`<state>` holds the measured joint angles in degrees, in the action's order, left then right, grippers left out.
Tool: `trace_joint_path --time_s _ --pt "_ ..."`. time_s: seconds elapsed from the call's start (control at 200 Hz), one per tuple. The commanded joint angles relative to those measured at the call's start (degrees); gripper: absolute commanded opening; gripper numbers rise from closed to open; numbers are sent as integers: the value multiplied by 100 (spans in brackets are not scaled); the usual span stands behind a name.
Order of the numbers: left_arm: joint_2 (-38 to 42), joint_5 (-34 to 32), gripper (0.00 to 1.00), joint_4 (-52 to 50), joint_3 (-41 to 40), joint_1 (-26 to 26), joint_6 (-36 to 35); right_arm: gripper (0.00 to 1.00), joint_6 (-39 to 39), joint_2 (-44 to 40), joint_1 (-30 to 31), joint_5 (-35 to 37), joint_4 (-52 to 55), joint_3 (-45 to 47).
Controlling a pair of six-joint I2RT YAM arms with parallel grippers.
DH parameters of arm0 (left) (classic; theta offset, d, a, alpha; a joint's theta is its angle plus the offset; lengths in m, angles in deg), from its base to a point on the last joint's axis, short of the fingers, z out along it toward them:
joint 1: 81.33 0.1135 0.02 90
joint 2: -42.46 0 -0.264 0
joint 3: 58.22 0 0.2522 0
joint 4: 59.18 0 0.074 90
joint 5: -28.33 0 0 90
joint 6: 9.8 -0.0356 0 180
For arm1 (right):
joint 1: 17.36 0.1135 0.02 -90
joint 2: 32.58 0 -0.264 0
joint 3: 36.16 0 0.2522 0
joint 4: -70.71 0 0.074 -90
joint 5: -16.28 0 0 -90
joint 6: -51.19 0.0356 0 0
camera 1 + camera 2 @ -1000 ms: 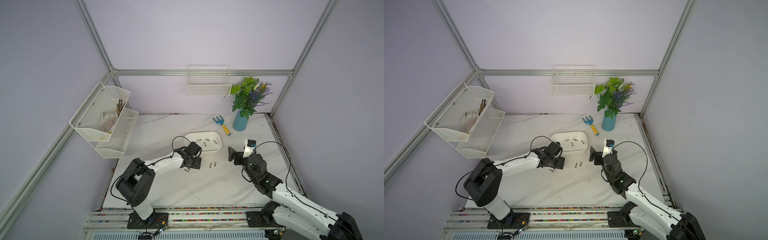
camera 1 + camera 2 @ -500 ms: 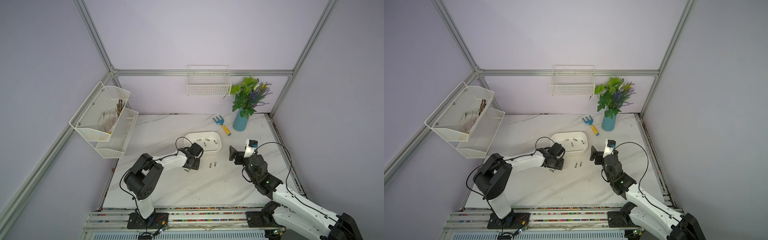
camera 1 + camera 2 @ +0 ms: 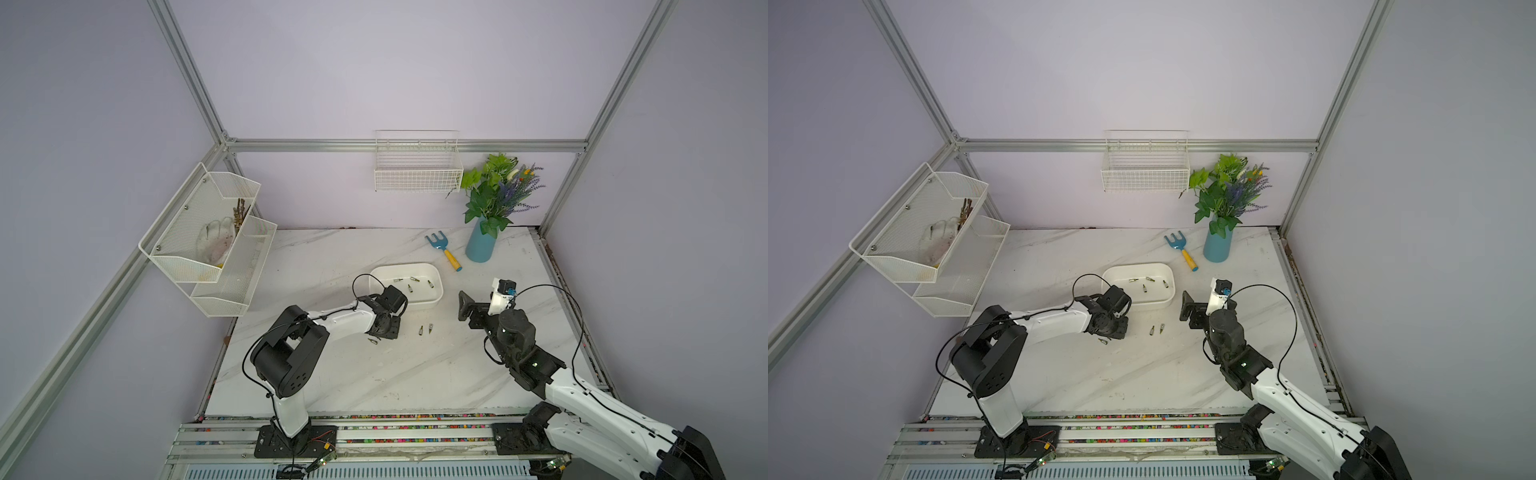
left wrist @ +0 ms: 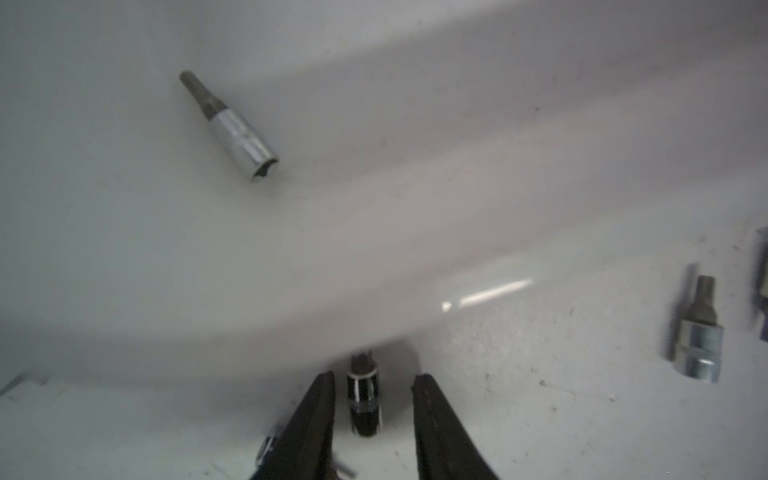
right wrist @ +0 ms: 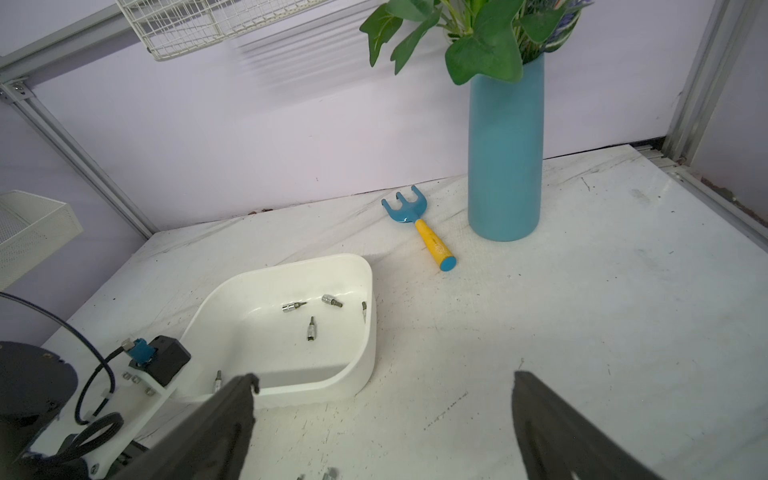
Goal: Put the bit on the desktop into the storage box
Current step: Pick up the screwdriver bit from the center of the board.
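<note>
The storage box (image 3: 420,306) (image 3: 1155,304) (image 5: 365,365) is a shallow white tub mid-desk holding several silver bits. My left gripper (image 4: 372,409) (image 3: 384,329) (image 3: 1109,327) is down on the desktop against the box's near wall. It is open, and one bit (image 4: 364,401) lies between the narrow-set fingers with a gap on each side. That bit is hidden under the gripper in both top views. Three more bits lie on the desktop: one (image 3: 372,340) (image 3: 1103,341) beside the gripper and a pair (image 3: 426,329) (image 3: 1157,328) (image 4: 698,332) to its right. My right gripper (image 5: 382,415) (image 3: 473,309) hovers wide open right of the box, holding nothing.
A blue rake with a yellow handle (image 3: 443,250) (image 5: 419,226) and a blue vase of plants (image 3: 480,246) (image 5: 505,158) stand behind the box at the back right. A wire basket (image 3: 417,174) hangs on the back wall. Mesh baskets (image 3: 208,237) hang on the left wall.
My left gripper's jaws have narrowed round the bit by the box wall, and the left arm's shoulder has swung. The right arm has barely moved.
</note>
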<state>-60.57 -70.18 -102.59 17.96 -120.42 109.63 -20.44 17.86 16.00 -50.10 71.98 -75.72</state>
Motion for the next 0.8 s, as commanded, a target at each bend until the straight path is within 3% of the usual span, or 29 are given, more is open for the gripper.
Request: trace_joint_path --time_s 0.0,0.37,0.795 --pt "-69 -35 30 29 149 -28 18 100 -18 -95 -36 83 -192 58" --pt "-80 -36 16 -32 138 -28 27 100 -27 -144 -32 91 -219 88" --pt "353 117 13 -131 114 -106 71 100 -35 -148 -32 91 -254 110"
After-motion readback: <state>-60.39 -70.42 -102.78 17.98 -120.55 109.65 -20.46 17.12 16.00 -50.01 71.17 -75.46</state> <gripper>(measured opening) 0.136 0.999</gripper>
